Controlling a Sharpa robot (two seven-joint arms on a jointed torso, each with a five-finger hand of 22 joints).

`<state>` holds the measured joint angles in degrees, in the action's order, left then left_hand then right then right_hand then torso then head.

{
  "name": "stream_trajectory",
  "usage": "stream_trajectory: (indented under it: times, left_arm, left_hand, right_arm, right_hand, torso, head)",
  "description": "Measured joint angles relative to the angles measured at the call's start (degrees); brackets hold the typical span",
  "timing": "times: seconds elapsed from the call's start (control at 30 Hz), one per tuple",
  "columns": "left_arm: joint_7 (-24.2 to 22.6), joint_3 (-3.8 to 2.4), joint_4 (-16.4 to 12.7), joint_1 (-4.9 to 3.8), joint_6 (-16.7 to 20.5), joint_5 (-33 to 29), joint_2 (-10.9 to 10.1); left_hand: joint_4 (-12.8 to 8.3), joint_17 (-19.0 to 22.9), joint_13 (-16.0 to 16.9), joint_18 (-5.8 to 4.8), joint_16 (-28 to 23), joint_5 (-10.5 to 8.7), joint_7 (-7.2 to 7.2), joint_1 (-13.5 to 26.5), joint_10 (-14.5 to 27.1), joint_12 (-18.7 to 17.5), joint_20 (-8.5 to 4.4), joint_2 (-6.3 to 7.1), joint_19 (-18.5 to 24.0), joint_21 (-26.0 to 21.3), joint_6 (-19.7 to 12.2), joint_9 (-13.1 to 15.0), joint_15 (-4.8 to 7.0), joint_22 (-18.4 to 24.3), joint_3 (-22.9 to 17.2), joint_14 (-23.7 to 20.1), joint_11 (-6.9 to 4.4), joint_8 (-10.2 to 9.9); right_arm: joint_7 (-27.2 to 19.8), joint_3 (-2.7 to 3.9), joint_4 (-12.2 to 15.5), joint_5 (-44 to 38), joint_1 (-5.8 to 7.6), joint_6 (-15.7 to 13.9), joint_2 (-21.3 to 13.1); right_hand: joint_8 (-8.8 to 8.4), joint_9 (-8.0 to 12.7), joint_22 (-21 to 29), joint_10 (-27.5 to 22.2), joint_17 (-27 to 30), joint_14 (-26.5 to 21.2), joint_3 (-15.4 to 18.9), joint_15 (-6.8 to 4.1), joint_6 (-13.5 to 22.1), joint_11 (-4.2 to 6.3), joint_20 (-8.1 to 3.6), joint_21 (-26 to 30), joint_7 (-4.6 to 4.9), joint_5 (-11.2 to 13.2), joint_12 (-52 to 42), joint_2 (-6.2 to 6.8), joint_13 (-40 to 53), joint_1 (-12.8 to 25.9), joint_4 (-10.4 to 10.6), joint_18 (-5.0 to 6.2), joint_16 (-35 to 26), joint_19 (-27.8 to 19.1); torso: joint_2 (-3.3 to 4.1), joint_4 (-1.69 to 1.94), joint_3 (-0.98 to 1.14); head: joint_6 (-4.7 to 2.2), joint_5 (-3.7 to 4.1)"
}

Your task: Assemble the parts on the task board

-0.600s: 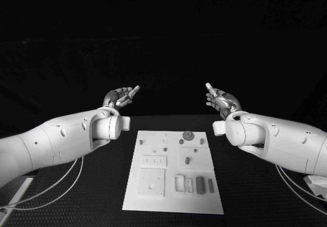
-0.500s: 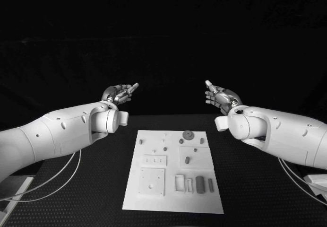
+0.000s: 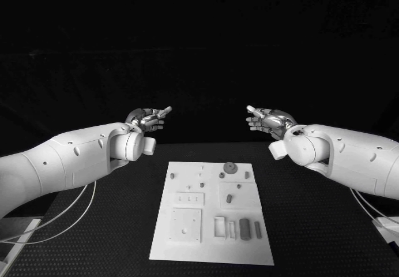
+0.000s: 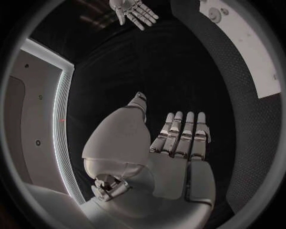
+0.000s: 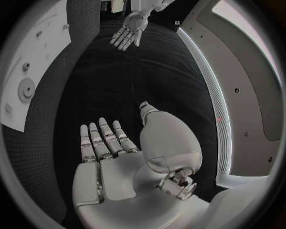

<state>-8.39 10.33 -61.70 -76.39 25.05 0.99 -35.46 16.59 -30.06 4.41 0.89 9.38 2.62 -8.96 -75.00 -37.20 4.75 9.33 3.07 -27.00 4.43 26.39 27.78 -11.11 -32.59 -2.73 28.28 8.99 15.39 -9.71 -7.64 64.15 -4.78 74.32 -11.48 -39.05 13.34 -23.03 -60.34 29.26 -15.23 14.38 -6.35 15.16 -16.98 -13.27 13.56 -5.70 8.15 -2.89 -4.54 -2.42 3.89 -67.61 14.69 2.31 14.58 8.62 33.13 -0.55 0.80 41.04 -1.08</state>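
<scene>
The white task board point(image 3: 213, 248) lies flat in the middle of the black table. Small grey parts rest on it: a round disc point(image 3: 230, 167) near its far edge, a small oval piece point(image 3: 229, 198) at mid-board, and a dark block point(image 3: 245, 227) near the front. My left hand point(image 3: 148, 119) is raised well beyond the board's far left, fingers straight and apart, holding nothing. My right hand point(image 3: 267, 120) mirrors it at the far right, also empty. The left wrist view shows my left palm point(image 4: 173, 157) flat with the right hand point(image 4: 134, 10) opposite; the right wrist view shows my right palm point(image 5: 113, 162) and the left hand point(image 5: 130, 29).
Recessed slots and pockets cover the board's near half point(image 3: 186, 224). The board's corner point(image 4: 250, 38) and its disc point(image 5: 26, 88) show in the wrist views. Cables point(image 3: 71, 216) hang beneath my left arm. A pale edge strip point(image 5: 209, 90) curves past the right hand.
Both arms have barely moved, keeping the hands raised beyond the board. The fingers stay spread and empty. Parts on the board have not moved.
</scene>
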Motion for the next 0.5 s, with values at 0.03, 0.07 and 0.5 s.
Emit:
stream_trajectory:
  times: [0.03,0.07,0.5]
  left_arm:
    - [0.17,0.0,-0.19,0.0,-0.4,0.2,-0.37]
    - [0.3,0.0,-0.28,0.0,-0.88,0.38,-0.69]
    - [-0.36,-0.03,-4.99,-0.66,-9.75,3.42,-3.55]
  left_hand:
    - [-0.07,-0.32,0.23,0.01,0.81,0.0,-0.05,-0.9,-1.27,0.55,-0.36,-0.04,-1.22,0.61,1.02,0.27,-0.17,-0.9,-0.14,1.34,0.43,0.59]
    - [-0.16,-0.58,0.4,0.0,1.52,0.09,-0.11,-1.81,-2.16,0.85,-0.62,-0.02,-2.06,1.03,1.7,0.4,-0.34,-1.31,-0.47,2.56,0.68,0.95]
    - [-0.03,-5.39,3.7,2.66,13.52,1.58,-1.74,-17.36,-23.93,7.89,-7.17,-1.99,-23.61,9.04,15.97,0.87,5.52,-3.56,-1.61,27.58,-1.25,5.89]
  right_arm:
    - [0.06,0.0,-0.1,-0.65,0.0,0.27,0.04]
    - [0.14,0.0,-0.22,-1.2,0.0,0.57,0.11]
    - [1.59,0.05,-4.76,-19.24,1.08,4.1,1.11]
  right_hand:
    - [1.08,-1.19,-7.43,2.74,-1.74,2.64,0.28,0.58,-1.55,-0.25,-0.23,-1.44,0.1,0.0,-0.64,0.03,0.35,-1.45,-0.52,1.24,2.03,2.69]
    - [1.53,-1.59,-11.44,4.01,-2.72,4.23,0.49,0.79,-2.23,-0.44,-0.48,-2.51,0.2,0.0,-0.87,0.06,0.46,-2.07,-0.69,1.38,3.2,4.94]
    - [9.09,-4.56,-12.82,22.92,-7.67,28.14,3.22,-4.2,-19.37,1.79,-1.96,-8.33,1.82,0.0,-6.98,1.15,2.6,-16.88,-4.97,10.38,13.32,29.73]
  torso:
    - [0.0,-0.02,0.0]
    - [0.02,-0.05,0.0]
    - [1.88,0.26,0.53]
  head:
    - [-0.07,-0.05]
    - [-0.15,-0.1]
    - [-1.45,-0.06]
